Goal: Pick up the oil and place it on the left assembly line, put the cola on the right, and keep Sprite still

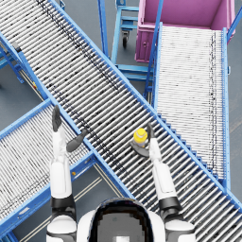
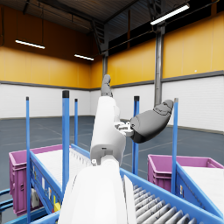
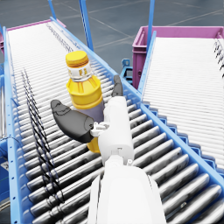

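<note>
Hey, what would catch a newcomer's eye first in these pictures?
The yellow oil bottle standing upright on the middle roller conveyor, with the right hand cupped around it. Next, the purple bin at the far end of the right conveyor, and the left hand raised open.

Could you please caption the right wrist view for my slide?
Open right robot hand flanking upright oil bottle on roller conveyor.

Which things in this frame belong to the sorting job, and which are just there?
Job: oil bottle; right hand around it; left assembly line; right assembly line; central conveyor under the bottle.
Just there: purple bin; empty left hand.
</note>
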Controlling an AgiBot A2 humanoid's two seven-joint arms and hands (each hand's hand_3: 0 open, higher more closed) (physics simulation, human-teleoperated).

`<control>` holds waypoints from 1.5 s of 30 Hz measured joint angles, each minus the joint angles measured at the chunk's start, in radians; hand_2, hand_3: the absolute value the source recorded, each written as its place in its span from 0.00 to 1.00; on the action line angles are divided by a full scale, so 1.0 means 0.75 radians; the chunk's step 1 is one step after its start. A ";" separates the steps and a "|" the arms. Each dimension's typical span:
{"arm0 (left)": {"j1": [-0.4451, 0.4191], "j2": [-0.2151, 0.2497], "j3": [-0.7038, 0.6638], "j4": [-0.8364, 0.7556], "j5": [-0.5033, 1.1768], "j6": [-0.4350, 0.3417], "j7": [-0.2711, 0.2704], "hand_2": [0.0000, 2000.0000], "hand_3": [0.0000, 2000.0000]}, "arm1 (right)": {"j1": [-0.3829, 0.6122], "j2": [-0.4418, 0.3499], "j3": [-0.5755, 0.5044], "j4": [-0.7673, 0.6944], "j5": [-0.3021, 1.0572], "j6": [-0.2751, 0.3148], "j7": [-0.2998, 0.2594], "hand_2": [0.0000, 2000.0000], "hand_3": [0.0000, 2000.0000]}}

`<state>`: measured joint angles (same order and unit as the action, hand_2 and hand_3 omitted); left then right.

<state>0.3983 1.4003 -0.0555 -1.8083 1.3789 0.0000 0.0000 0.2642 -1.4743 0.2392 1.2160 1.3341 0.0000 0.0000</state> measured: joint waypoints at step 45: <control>-0.109 0.121 0.509 -0.015 0.001 0.002 -0.001 0.00 0.00 | 0.473 -0.097 0.325 0.698 0.005 0.235 -0.005 1.00 1.00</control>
<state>0.3165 1.4911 0.3261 -1.8195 1.3799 0.0018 -0.0006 0.6193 -1.5472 0.4832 1.7397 1.3379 0.1766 -0.0038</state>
